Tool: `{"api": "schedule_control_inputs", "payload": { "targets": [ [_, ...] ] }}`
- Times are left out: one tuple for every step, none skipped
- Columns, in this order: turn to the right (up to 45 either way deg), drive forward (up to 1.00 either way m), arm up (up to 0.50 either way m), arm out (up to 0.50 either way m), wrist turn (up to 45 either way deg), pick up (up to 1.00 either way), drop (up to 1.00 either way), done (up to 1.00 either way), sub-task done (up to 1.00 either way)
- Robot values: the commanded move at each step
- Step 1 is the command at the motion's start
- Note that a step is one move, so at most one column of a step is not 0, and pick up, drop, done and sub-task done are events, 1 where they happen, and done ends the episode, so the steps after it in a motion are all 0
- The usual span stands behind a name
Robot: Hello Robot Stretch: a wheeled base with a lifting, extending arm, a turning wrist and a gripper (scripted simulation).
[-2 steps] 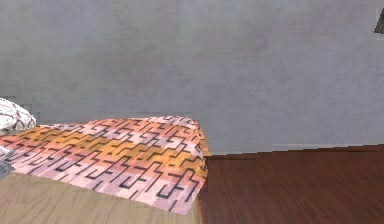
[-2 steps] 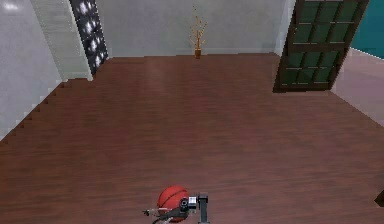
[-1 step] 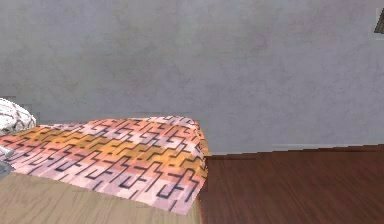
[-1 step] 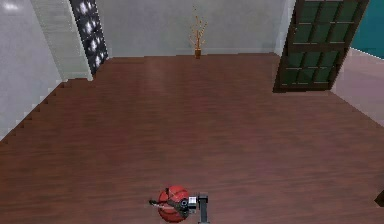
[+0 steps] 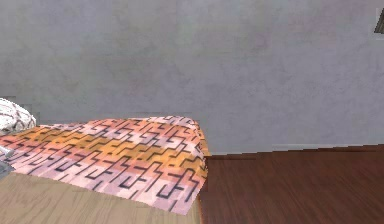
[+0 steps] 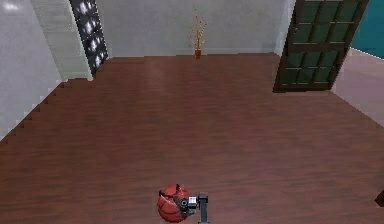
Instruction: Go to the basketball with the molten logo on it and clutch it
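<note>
Ball (image 6: 171, 204), red-orange with dark seams, sits on the wood floor (image 6: 200, 120) at the arm side view's bottom edge, just left of the middle. Its logo is too small to make out. The gripper (image 6: 187, 206) is right at the ball, at the arm's (image 6: 205, 213) far end. Since the ball rests on the floor, I cannot tell whether the gripper holds it. The approach looks done and the grasp is in hand. Next comes a sure hold, then a lift clear of the floor. Ahead stand a bed (image 5: 120, 155) and a wall (image 5: 200, 60).
</note>
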Motion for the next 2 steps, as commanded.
{"api": "schedule_control_inputs", "payload": {
  "targets": [
    [0.0,0.00,-0.30,0.00,0.0,0.00,0.00,0.00,0.00],
    [0.0,0.00,0.00,0.00,0.0,1.00,0.00,0.00,0.00]
  ]
}}
